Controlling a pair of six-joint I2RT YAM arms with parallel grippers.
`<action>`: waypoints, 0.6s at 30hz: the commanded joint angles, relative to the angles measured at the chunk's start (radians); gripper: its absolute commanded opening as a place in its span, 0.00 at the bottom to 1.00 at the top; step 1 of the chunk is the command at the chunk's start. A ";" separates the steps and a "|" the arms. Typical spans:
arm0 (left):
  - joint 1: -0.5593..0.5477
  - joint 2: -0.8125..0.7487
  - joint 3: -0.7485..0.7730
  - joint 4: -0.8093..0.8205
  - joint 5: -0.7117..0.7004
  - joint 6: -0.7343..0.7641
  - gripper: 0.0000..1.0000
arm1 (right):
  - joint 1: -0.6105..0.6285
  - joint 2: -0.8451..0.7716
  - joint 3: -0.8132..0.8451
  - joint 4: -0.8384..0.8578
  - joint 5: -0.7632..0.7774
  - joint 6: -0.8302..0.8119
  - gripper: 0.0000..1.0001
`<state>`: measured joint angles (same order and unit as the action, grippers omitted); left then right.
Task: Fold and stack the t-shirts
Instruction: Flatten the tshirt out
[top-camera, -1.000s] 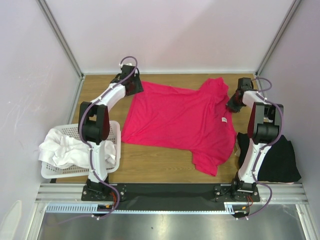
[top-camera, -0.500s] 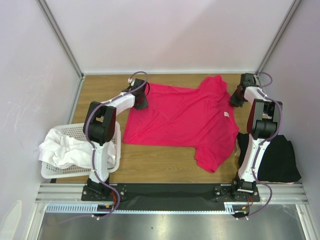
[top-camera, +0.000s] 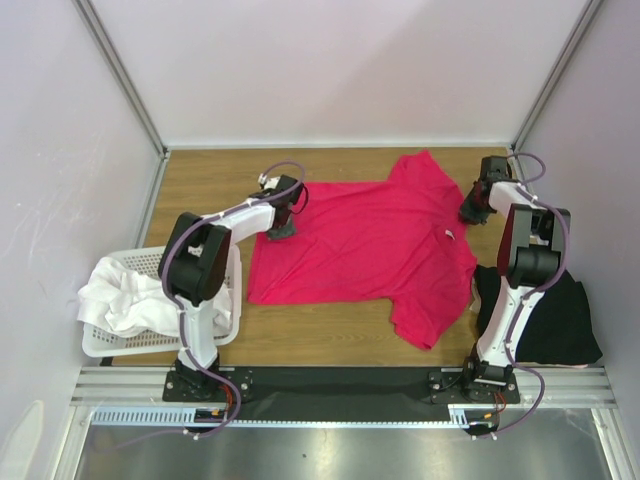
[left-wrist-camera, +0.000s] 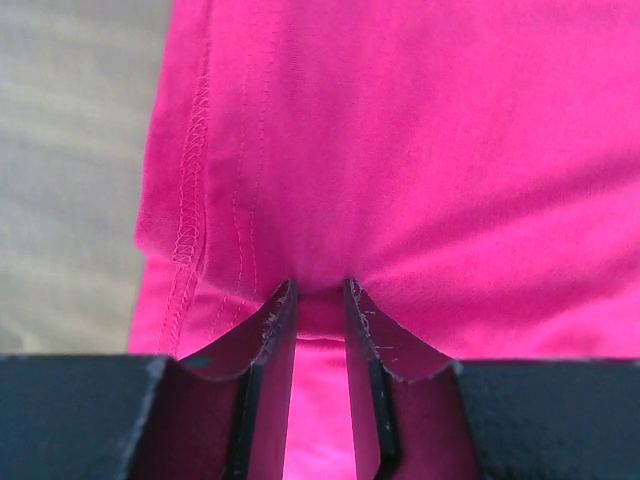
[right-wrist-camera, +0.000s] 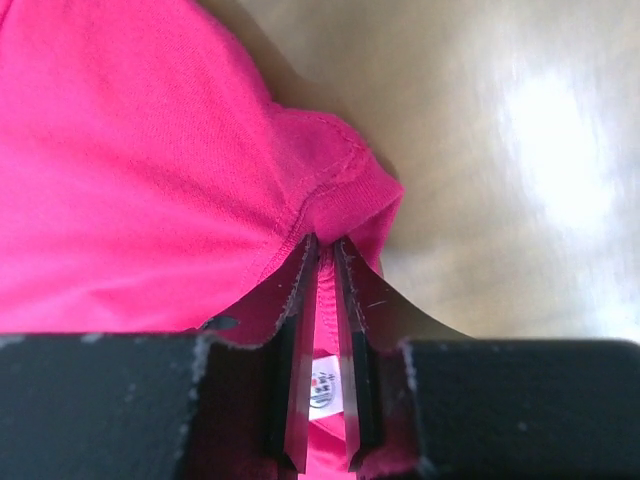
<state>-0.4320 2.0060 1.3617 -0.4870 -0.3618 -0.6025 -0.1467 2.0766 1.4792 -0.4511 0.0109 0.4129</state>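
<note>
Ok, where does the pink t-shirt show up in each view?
Top external: pink t-shirt spread across the centre.
Left wrist: fills most of the frame, edge pinched by left end effector.
Right wrist: upper left, collar pinched by right end effector.
Shared landmark: bare wooden table beside it.

Nothing can be read. The crimson-pink t-shirt (top-camera: 370, 240) has a small white neck label (right-wrist-camera: 322, 388), at six o'clock in the right wrist view; its round printed mark is too blurred to read.
</note>
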 joint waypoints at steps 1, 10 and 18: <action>-0.039 -0.009 -0.072 -0.170 0.004 -0.029 0.31 | 0.006 -0.042 -0.100 -0.122 0.031 -0.031 0.17; -0.040 -0.023 0.010 -0.311 -0.077 0.006 0.31 | 0.003 -0.089 -0.073 -0.196 0.047 -0.059 0.18; -0.007 0.020 0.368 -0.248 -0.008 0.185 0.45 | 0.001 0.020 0.346 -0.207 -0.175 -0.155 0.50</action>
<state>-0.4637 2.0392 1.5833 -0.7837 -0.4057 -0.5068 -0.1444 2.0750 1.6642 -0.6884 -0.0483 0.3363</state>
